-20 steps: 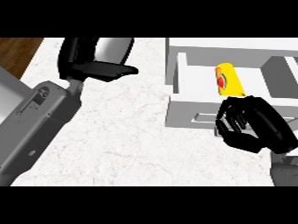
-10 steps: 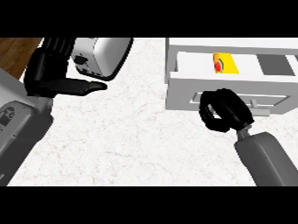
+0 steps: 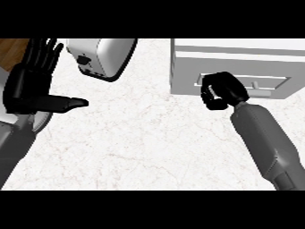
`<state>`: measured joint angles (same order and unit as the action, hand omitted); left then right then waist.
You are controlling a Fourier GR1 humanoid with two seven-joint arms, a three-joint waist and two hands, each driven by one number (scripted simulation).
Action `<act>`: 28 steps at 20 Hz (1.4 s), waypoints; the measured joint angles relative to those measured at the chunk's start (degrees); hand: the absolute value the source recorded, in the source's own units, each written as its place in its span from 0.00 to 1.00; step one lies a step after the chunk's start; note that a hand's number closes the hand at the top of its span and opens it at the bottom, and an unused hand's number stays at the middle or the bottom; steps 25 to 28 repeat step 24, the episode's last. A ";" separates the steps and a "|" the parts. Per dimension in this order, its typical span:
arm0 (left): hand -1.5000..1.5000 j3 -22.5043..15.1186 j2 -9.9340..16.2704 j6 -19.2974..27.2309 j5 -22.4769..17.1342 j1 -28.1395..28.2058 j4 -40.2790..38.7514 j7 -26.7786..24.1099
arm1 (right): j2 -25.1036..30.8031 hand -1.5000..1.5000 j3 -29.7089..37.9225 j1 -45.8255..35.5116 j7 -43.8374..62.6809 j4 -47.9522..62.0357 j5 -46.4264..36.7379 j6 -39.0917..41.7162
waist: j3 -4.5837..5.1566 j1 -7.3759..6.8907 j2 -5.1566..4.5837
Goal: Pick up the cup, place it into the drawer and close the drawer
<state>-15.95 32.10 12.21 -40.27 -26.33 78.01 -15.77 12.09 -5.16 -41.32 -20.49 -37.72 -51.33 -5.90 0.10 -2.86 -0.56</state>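
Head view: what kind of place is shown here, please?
Most likely a kitchen. A white marbled counter carries a toaster at the back and a white drawer unit at the right, whose front is not quite flush.

No readable text, labels or numbers anywhere

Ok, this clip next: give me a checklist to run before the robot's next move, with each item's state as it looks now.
1. Drawer front flush with its cabinet, no opening showing: not yet, still slightly proud.
2. Cup inside the drawer: cannot tell, no cup in view.
3. Right hand at the drawer front by the handle, fingers curled, holding nothing visible: ok.
4. Left hand open, fingers up, at the view's left, apart from the drawer: ok.
5. Toaster on the counter, apart from both hands: ok.
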 measured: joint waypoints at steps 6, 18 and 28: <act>0.00 1.82 0.90 -2.82 -0.44 1.41 0.42 -0.29 | 0.54 1.00 3.61 -6.95 -4.45 12.52 1.20 -0.01 | 0.06 -0.76 -0.03; 0.00 0.99 -0.58 -6.79 -0.47 2.27 0.20 -1.13 | 2.65 1.00 7.05 -9.40 -12.84 18.68 4.60 5.45 | 0.27 -2.14 -0.12; 0.00 0.74 -1.50 -7.76 -0.50 2.43 -0.49 -1.47 | 3.29 1.00 8.33 -9.21 -16.57 19.35 5.72 5.94 | 0.24 -2.60 -0.36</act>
